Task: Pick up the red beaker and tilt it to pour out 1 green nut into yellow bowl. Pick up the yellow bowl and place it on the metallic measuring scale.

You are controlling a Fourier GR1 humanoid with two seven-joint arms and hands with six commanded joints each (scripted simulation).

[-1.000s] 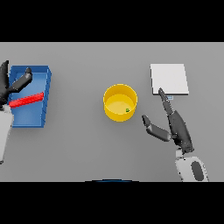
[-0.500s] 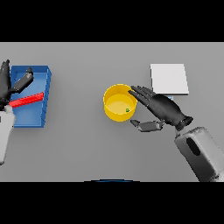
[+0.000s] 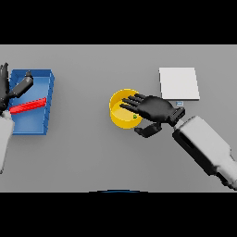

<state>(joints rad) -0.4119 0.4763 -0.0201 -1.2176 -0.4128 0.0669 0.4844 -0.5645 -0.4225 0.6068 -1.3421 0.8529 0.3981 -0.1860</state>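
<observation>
The yellow bowl (image 3: 119,110) stands mid-table with a small green nut (image 3: 134,116) inside, near its right wall. My right hand (image 3: 156,109) reaches in from the right, open, its straight fingers stretched over the bowl's right half and its thumb outside below the rim. The metallic scale (image 3: 179,83) is a pale square plate behind and to the right of that hand. At the far left, the red beaker (image 3: 28,106) lies on its side in a blue tray (image 3: 32,125). My left hand (image 3: 10,89) hovers open at the tray's left edge, just above the beaker's end.
The blue tray's raised walls surround the beaker. Bare grey table lies between the tray and the bowl, and along the front.
My right hand has swung left from in front of the scale to over the bowl, its fingers now covering the bowl's right side. The left hand has barely moved.
</observation>
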